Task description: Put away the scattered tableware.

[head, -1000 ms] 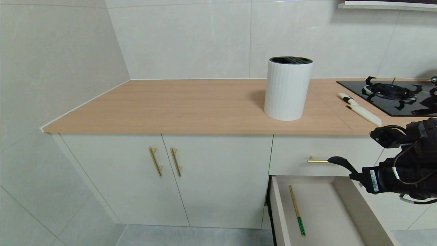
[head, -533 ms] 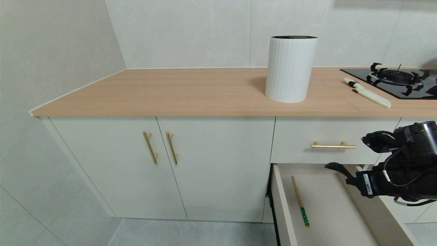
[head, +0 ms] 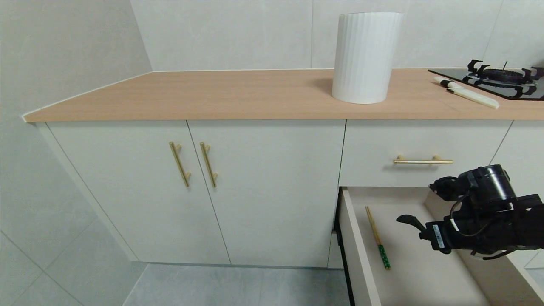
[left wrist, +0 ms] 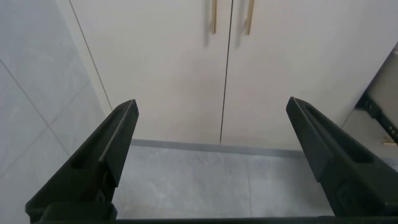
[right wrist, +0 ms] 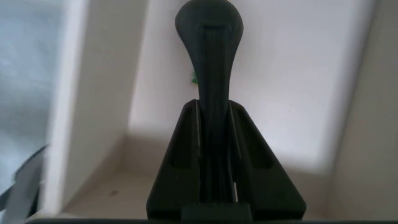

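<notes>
One long countertop (head: pixel 212 95) runs over the cabinets. A drawer (head: pixel 355 250) stands pulled out below it on the robot's right. A white ribbed canister (head: pixel 366 57) stands upright on the counter.

Right gripper (head: pixel 407 219) hangs inside the drawer's opening, above its floor, with its fingers (right wrist: pixel 208 74) nearly closed. A black spoon is pinched between them, its end sticking out past the fingertips. Left gripper (left wrist: pixel 211 109) is spread wide and empty, facing the cabinet doors and floor.

Knife (head: pixel 469 94) lies flat on the counter beside the hob (head: pixel 501 78), well apart from both grippers and above them. Chopsticks (head: pixel 378 243) lie on the drawer floor near its left wall, green ends towards the robot. They sit below the right fingertips and to their left, not touching.

Judged step: putting the spoon in the drawer, knife not yet stowed. To do it well, the arm should:
- lower the spoon to the drawer floor and release it first;
- avoid the brass handle (head: pixel 423 161) just overhead;
- leave the chopsticks undisturbed.
</notes>
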Tool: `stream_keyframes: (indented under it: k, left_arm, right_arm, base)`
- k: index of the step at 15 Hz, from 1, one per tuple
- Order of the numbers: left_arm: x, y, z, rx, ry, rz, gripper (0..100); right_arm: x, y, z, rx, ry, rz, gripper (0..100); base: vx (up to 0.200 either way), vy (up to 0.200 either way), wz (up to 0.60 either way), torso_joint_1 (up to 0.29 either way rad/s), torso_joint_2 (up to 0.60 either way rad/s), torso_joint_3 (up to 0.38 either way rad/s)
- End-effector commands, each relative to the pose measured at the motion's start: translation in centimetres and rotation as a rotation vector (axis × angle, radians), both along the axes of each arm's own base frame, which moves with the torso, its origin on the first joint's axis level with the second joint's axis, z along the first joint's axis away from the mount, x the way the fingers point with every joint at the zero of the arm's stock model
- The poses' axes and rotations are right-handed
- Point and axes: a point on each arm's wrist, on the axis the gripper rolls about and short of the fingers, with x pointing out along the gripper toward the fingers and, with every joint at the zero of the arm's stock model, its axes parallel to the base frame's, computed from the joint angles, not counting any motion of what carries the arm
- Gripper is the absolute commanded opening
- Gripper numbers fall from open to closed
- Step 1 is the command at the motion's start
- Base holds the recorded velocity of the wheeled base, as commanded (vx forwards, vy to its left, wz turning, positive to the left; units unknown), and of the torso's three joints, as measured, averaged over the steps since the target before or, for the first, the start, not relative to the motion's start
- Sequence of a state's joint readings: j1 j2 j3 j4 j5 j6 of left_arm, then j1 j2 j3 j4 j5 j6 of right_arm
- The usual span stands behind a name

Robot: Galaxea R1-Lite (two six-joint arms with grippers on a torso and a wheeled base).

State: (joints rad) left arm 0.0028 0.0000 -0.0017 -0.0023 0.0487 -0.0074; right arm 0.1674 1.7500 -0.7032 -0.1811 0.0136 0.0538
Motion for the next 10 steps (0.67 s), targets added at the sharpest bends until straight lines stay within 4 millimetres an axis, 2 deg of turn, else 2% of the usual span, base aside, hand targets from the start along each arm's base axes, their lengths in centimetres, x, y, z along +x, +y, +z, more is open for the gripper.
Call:
stream_keyframes:
  k: [1,5,7,8,10]
  left_arm:
    - [0.0,0.0,0.0,0.0,-0.001,0.001,100]
    - [0.0,0.0,0.0,0.0,-0.001,0.001,100]
    - [0.0,0.0,0.0,0.0,-0.001,0.002,100]
    - [0.0,0.0,0.0,0.0,-0.001,0.001,100]
    - [0.0,0.0,0.0,0.0,-0.001,0.002,100]
  right_arm:
    - [0.9,0.0,-1.9,-0.014,0.047,-0.01,0]
    - [1.4,0.0,-2.5,-0.013,0.053,-0.013,0]
    - [2.5,-0.1,-4.9,-0.022,0.095,-0.024,0]
    - [2.8,-0.1,-5.5,-0.021,0.097,-0.025,0]
    - [4.7,-0.6,-9.4,-0.056,0.079,-0.082,0]
  base:
    - [0.0,0.0,0.0,-0.012,0.09,0.095]
    - [0.0,0.0,0.0,0.0,0.0,0.0]
    - [0.0,0.0,0.0,0.0,0.0,0.0]
    - [0.0,0.0,0.0,0.0,0.0,0.0]
    - [0.0,0.0,0.0,0.0,0.0,0.0]
